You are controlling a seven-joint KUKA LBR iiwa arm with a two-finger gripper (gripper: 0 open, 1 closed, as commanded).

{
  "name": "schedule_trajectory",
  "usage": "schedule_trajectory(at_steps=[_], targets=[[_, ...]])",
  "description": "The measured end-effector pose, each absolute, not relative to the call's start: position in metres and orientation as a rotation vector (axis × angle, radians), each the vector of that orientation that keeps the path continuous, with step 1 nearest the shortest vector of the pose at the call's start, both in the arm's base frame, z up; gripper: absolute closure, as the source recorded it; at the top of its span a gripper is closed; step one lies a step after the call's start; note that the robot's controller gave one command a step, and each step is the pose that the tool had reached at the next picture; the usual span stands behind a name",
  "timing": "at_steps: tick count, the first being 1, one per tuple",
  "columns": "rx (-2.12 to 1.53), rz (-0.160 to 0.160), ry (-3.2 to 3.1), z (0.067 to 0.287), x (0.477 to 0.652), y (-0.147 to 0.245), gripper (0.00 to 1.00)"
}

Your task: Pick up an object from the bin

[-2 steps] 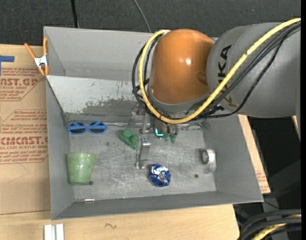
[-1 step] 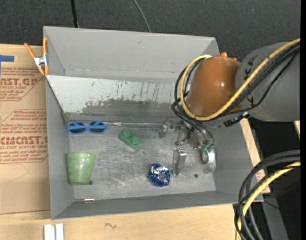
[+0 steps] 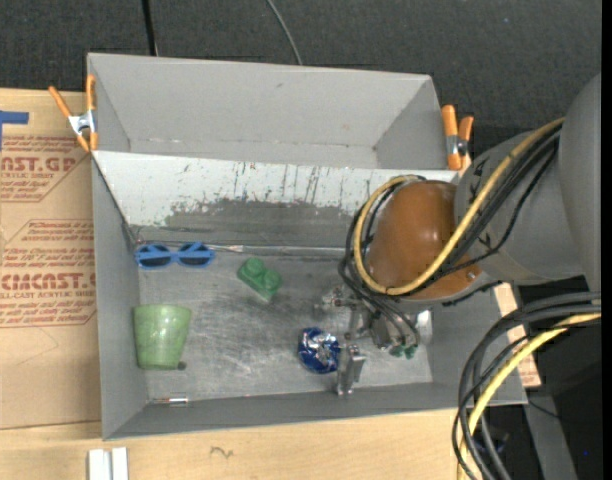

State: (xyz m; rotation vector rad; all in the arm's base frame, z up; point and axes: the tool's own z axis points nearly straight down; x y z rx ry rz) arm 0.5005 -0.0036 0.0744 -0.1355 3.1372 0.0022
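where the claw [image 3: 346, 368] hangs, grip unclear, one blue wad [image 3: 316, 350], one green cup [image 3: 161, 335], one green block [image 3: 258, 277], one goggles [image 3: 174, 256]

Bin [image 3: 116, 298] is lit diffusely from above: far wall [image 3: 256, 98] is rendered brightest, floor [image 3: 236, 338] mid-grey, with dull sheen along the scratched far slope [image 3: 256, 183]. A soft highlight is picked up on the orange cover [image 3: 411, 238], and a shadow is cast under the arm [image 3: 546, 218] at right. Only a short shadow is thrown by the green cup [image 3: 161, 335]; the surround beyond the far rim is left dark.
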Motion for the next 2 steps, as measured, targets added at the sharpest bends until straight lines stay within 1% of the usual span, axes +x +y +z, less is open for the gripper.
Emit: schedule_trajectory(at_steps=[1, 2], targets=[[-0.16, -0.002, 3.122, 0.0727, 0.4938, 0.0192, 0.0], [-0.16, 0.002, 3.123, 0.0731, 0.4937, 0.0198, 1.0]])
